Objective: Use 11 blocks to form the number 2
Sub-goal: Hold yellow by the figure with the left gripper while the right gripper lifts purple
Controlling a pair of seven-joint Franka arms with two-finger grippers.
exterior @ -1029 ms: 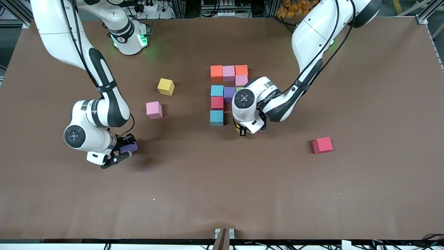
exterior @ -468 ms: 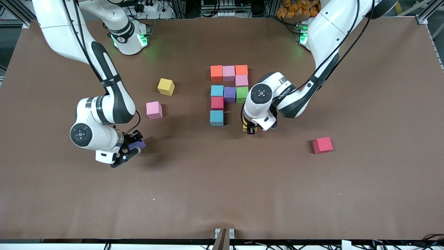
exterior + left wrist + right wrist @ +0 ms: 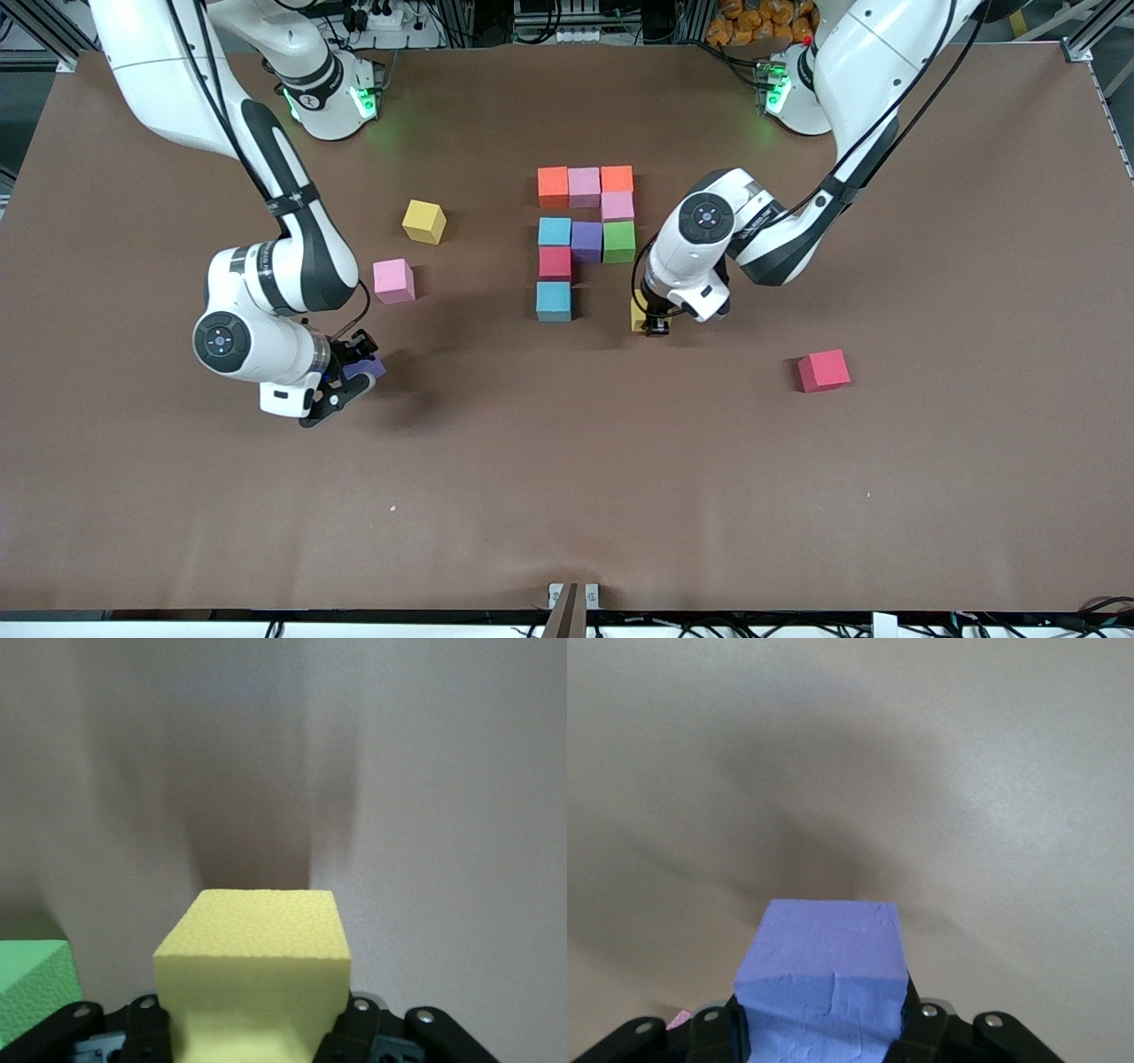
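left gripper (image 3: pixel 656 324) has its jaws clamped on a yellow block (image 3: pixel 254 979) over the desk (image 3: pixel 930 461) beside the half-built number 2 (image 3: pixel 585 237). right gripper (image 3: pixel 347 387) is gripping a purple block (image 3: pixel 824 983), well apart.

Left wrist (image 3: pixel 700 257) covers most of the yellow cube (image 3: pixel 637 312), only a sliver peeks out at its 9 o'clock. Purple cube (image 3: pixel 368 366) is mostly tucked under the right gripper (image 3: pixel 347 379) too.

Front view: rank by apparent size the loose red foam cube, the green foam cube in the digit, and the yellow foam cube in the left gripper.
1. Red foam cube.
2. Green foam cube.
3. Yellow foam cube, mostly hidden by the left gripper, so its rank is unsure.
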